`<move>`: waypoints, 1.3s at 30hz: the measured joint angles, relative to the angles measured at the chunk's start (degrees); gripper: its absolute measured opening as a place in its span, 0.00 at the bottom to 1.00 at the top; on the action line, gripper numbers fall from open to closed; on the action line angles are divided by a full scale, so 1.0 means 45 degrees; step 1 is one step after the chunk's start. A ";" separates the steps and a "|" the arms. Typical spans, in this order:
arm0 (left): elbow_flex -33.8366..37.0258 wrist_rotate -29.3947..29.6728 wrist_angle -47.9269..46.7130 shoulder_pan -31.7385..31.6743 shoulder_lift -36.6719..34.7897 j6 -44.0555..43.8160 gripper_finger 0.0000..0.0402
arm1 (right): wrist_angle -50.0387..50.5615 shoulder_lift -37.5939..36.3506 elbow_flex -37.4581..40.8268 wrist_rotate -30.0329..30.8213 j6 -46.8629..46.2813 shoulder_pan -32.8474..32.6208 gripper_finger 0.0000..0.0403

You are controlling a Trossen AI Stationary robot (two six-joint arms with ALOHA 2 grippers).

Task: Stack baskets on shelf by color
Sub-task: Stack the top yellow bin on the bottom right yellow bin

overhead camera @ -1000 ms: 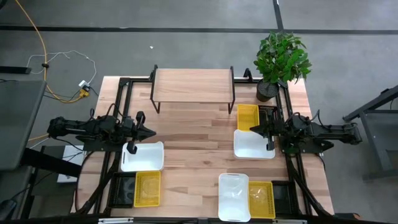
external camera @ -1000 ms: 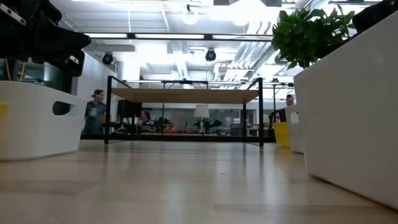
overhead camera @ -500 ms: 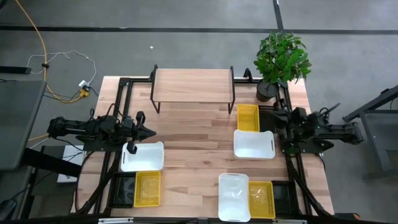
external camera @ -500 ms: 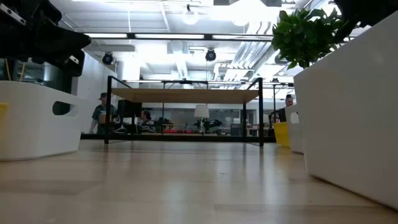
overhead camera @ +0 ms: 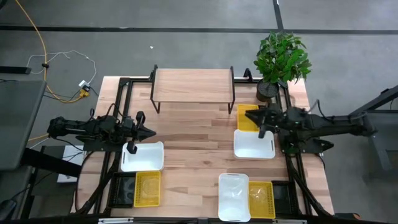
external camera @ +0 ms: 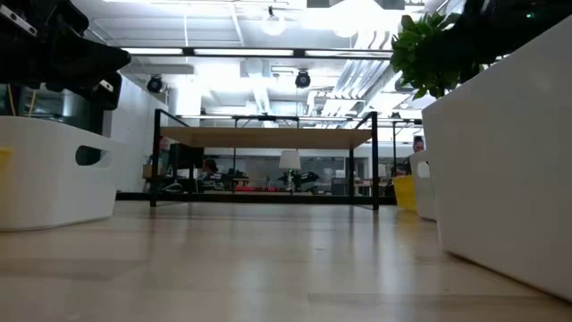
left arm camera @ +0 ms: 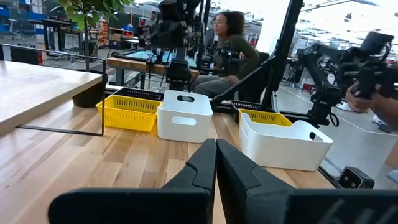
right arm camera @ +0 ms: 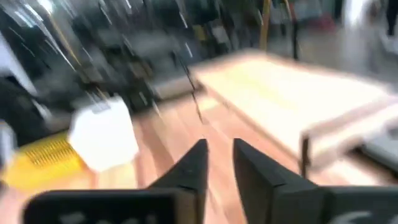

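The shelf (overhead camera: 193, 84) stands at the table's far middle on thin black legs, its wooden top bare. On the right, a yellow basket (overhead camera: 247, 116) sits just beyond a white basket (overhead camera: 254, 144). A white basket (overhead camera: 142, 155) and a yellow one (overhead camera: 147, 188) lie on the left. Another white basket (overhead camera: 234, 196) and yellow basket (overhead camera: 262, 199) lie at the near edge. My right gripper (overhead camera: 257, 121) hovers above the right-hand pair, slightly open (right arm camera: 219, 155) and empty. My left gripper (overhead camera: 150, 131) waits level at the left, shut (left arm camera: 216, 148), just beyond the left white basket.
A potted plant (overhead camera: 281, 59) stands at the far right corner beside the shelf. Bare wooden table (overhead camera: 193, 134) lies between the two arms and in front of the shelf. People sit in the room beyond the table (left arm camera: 229, 43).
My right gripper has risen from just above the right white basket. It drew back toward the table's right edge, then reached out again over the right yellow basket, rolling as it went. No basket has moved.
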State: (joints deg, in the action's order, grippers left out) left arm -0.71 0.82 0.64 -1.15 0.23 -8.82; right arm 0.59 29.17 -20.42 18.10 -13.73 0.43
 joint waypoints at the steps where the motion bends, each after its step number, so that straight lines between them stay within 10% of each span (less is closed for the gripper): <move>1: 0.0000 0.0000 0.0000 0.0000 -0.0004 0.0000 0.00 | 0.1012 0.0374 -0.0403 0.0176 -0.0344 0.0000 0.23; 11: 0.0000 0.0000 0.0005 -0.0001 -0.0003 0.0000 0.00 | 0.7482 0.3438 -0.2687 0.2463 -0.5672 0.1376 0.47; 25: 0.0000 0.0000 0.0005 0.0000 -0.0004 0.0000 0.00 | 0.7655 0.7033 -0.2582 0.2401 -0.5289 0.5303 0.48; 39: 0.0000 0.0000 0.0005 0.0000 -0.0002 0.0000 0.00 | 0.6207 0.8719 -0.2566 0.1731 -0.3742 0.5994 0.48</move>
State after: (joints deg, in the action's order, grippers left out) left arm -0.71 0.82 0.67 -1.15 0.22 -8.82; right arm 28.52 68.40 -31.97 25.89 -30.57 27.40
